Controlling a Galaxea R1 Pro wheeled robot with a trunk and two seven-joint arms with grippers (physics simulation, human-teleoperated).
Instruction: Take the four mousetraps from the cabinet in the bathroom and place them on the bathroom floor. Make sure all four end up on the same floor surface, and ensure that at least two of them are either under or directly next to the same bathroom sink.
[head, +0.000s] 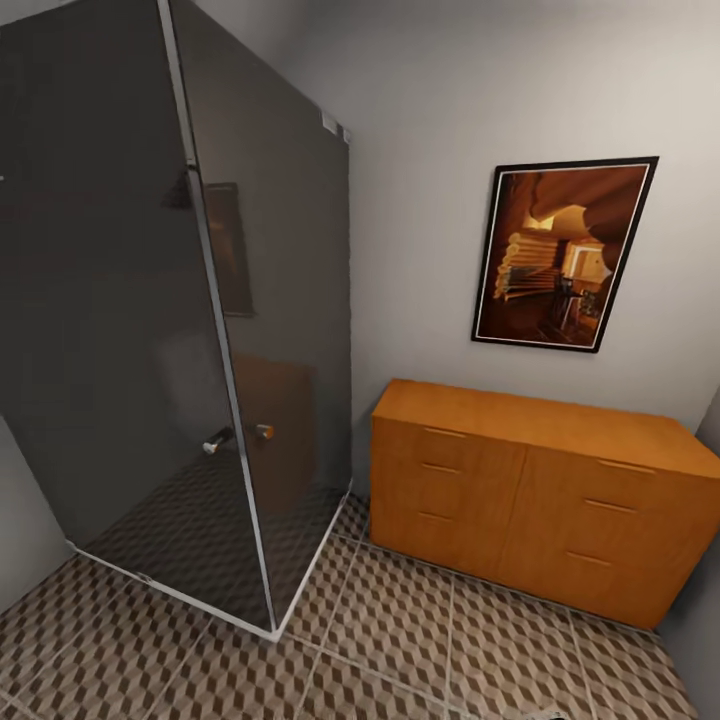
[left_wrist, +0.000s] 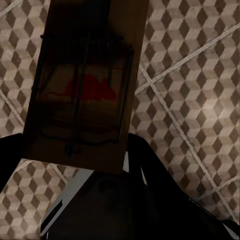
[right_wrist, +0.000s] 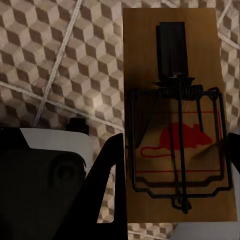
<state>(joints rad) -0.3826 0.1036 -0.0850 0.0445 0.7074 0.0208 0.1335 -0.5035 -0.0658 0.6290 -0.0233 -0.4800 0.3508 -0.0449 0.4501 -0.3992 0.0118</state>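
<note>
In the left wrist view a tan mousetrap (left_wrist: 85, 85) with dark wire and a red mark sits between the dark fingers of my left gripper (left_wrist: 75, 155), shut on it above the cube-patterned bathroom floor (left_wrist: 200, 90). A second mousetrap (right_wrist: 177, 125) with a red mouse print is clamped the same way in my right gripper (right_wrist: 175, 165) over the floor (right_wrist: 60, 60). The orange-brown cabinet (head: 530, 500) stands against the far wall at right, all its drawers closed. The bathroom sink is out of view.
A dark glass shower enclosure (head: 150, 330) with a white base rim fills the left side. A framed picture (head: 562, 252) hangs above the cabinet. Patterned floor tiles (head: 420, 640) stretch between the shower and the cabinet.
</note>
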